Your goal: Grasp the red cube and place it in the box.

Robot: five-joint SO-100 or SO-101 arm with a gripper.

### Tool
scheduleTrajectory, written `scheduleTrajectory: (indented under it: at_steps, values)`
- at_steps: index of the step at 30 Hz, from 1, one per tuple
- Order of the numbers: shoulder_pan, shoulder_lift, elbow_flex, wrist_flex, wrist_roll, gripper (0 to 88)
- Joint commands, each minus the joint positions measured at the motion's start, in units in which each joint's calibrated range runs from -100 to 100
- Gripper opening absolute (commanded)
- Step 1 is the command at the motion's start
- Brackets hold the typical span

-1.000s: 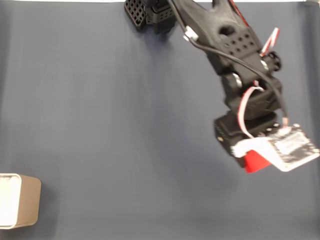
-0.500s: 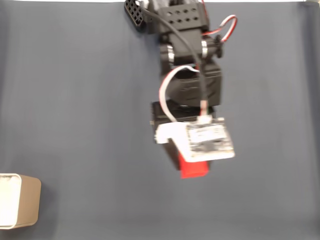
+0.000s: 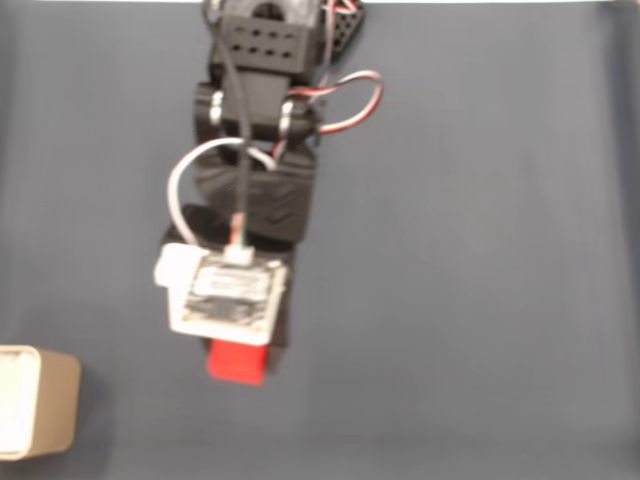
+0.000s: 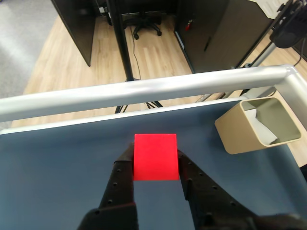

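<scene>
Two black fingers (image 4: 187, 177) pinching the red cube (image 4: 155, 156) held above blue-grey table (image 3: 480, 250), flat face toward camera, beige box (image 4: 254, 125) ahead-right, open side up, bare cloth between, metal rail (image 4: 144, 93) behind.

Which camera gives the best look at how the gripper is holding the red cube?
The wrist view: the red cube sits whole between the black fingers, pressed on both sides by the gripper. In the fixed view, only a red edge of the cube shows below the circuit board, which hides the fingers.
</scene>
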Motion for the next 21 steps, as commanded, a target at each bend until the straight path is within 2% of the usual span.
scheduleTrajectory:
  at_steps: [1, 21]
  values:
    - [2.74, 1.17, -6.97, -1.37, -0.2, 0.0]
    - [13.33, 24.83, -36.53, -3.58, -1.12, 0.0]
